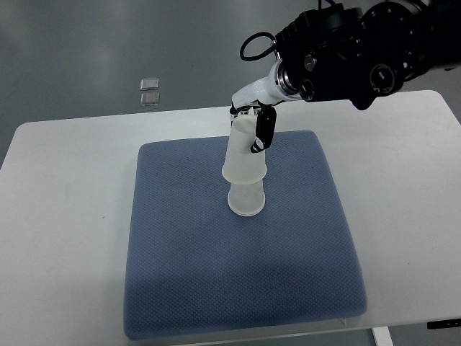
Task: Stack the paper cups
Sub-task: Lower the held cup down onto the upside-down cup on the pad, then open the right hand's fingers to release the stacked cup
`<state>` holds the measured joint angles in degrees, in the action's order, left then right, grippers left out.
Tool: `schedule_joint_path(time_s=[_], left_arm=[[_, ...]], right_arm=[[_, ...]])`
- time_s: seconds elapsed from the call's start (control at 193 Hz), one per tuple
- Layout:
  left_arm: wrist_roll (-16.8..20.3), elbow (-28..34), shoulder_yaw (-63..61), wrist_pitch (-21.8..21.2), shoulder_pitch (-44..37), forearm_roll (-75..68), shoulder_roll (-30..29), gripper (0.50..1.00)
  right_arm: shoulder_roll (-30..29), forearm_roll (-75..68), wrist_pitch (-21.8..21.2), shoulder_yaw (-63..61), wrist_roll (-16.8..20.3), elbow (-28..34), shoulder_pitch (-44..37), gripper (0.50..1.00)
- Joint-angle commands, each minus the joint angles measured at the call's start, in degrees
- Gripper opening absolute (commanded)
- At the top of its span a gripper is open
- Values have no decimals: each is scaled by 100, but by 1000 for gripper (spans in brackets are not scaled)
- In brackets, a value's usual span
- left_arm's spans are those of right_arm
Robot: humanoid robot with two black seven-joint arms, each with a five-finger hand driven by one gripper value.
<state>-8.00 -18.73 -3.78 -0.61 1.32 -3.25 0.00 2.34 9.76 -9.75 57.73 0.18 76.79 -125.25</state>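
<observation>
Right robot hand [253,124] with black and white fingers, clamped on the top of an upturned white paper cup [243,150]. Held above a second upturned white paper cup [245,200], on a blue textured cushion [245,288]. Beneath, a white table [65,216]. Beyond, two small clear squares [150,89] on grey floor.
</observation>
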Motion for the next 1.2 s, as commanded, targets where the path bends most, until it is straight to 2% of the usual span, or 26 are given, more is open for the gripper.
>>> schedule_joint_path(time_s=[0.0, 0.61, 0.843, 1.003, 1.05, 1.117, 1.153, 1.195], left_arm=[[0, 1, 0, 0, 0, 0, 0, 1000], [0, 9, 0, 0, 0, 9, 0, 1000], [0, 9, 0, 0, 0, 8, 0, 1000], [0, 18, 0, 0, 0, 0, 0, 1000], [0, 9, 0, 0, 0, 0, 0, 1000], [0, 9, 0, 0, 0, 0, 0, 1000], [0, 9, 0, 0, 0, 9, 0, 1000], [0, 9, 0, 0, 0, 9, 0, 1000]], right_arm=[[12, 0, 17, 1, 8, 29, 0, 554], [-41, 0, 298, 45, 8, 29, 229, 580], [-41, 0, 377, 54, 17, 29, 290, 635], [-41, 0, 386, 54, 17, 29, 316, 646], [-41, 0, 386, 54, 17, 29, 334, 676], [-41, 0, 386, 54, 17, 29, 352, 693], [-41, 0, 395, 54, 17, 29, 360, 737], [-41, 0, 395, 54, 17, 20, 369, 748]])
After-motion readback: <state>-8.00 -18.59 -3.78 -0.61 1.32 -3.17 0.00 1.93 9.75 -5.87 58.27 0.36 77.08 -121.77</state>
